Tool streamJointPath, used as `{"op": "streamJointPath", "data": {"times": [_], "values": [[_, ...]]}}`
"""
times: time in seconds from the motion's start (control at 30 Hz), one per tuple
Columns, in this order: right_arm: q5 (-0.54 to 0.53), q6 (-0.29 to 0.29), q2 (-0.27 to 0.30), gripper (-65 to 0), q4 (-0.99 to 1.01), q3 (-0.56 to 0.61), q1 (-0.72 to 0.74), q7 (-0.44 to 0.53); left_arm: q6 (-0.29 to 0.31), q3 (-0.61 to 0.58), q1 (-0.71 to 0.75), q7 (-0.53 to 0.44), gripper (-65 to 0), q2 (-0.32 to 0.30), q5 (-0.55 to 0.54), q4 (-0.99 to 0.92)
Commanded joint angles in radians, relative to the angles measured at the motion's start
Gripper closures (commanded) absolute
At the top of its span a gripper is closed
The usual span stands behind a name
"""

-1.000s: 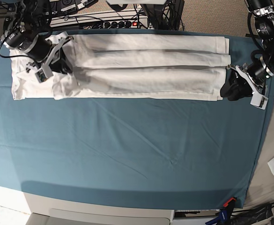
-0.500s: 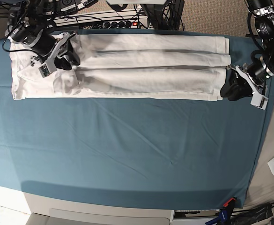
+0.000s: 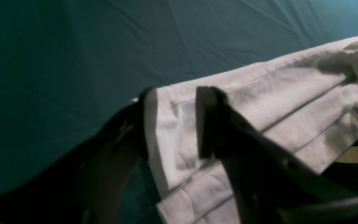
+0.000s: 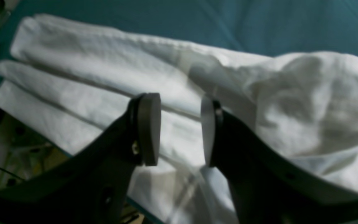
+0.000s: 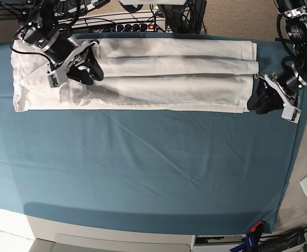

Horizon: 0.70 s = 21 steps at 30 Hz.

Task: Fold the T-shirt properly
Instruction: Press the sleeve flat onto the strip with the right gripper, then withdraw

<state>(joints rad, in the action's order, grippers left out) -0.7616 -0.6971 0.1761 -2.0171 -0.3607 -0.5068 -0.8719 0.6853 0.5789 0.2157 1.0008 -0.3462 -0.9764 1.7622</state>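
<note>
The T-shirt (image 5: 169, 73) lies folded into a long strip; crosswise folds remain. Left hand (image 3: 172, 121) straddles its hem unclosed; right hand (image 4: 180, 129) hovers open, empty.

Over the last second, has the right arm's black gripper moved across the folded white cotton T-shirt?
Yes. The right gripper has moved along the T-shirt, away from its left end toward the middle.

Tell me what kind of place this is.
Probably a robotics lab bench: a table draped in a big teal-blue cloth, a folded white cotton T-shirt between two black robot grippers, and a power strip with tangled cables behind.
</note>
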Motion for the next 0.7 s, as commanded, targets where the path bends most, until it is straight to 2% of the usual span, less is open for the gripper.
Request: {"op": "streamJointPath", "data": {"times": [0.0, 0.07, 0.1, 0.27, 0.43, 0.67], "values": [[-0.010, -0.001, 0.002, -16.5, -0.019, -0.024, 0.015, 0.028, 0.004, 0.006, -0.008, -0.026, -21.9, -0.013, -0.022, 0.015], [-0.004, -0.001, -0.014, -2.9, -0.019, -0.074, 0.042, 0.030, 0.004, 0.006, -0.008, -0.025, -21.9, -0.013, -0.022, 0.015], [-0.005, -0.001, -0.023, 0.0, -0.019, -0.112, 0.058, 0.030, 0.004, 0.006, -0.008, -0.025, -21.9, -0.013, -0.022, 0.015], [0.015, -0.001, -0.050, 0.0, -0.018, -0.338, 0.134, 0.046, 0.004, 0.006, -0.008, -0.026, -21.9, -0.013, -0.022, 0.015], [0.179, 0.244, -0.049, 0.0, -0.016, -0.432, 0.142, 0.095, 0.004, 0.006, -0.008, -0.030, -21.9, -0.013, -0.022, 0.015], [0.288, 0.375, -0.052, 0.0, -0.012, -0.359, 0.138, 0.096, 0.004, 0.006, -0.008, -0.032, -21.9, -0.002, -0.022, 0.015]]}}
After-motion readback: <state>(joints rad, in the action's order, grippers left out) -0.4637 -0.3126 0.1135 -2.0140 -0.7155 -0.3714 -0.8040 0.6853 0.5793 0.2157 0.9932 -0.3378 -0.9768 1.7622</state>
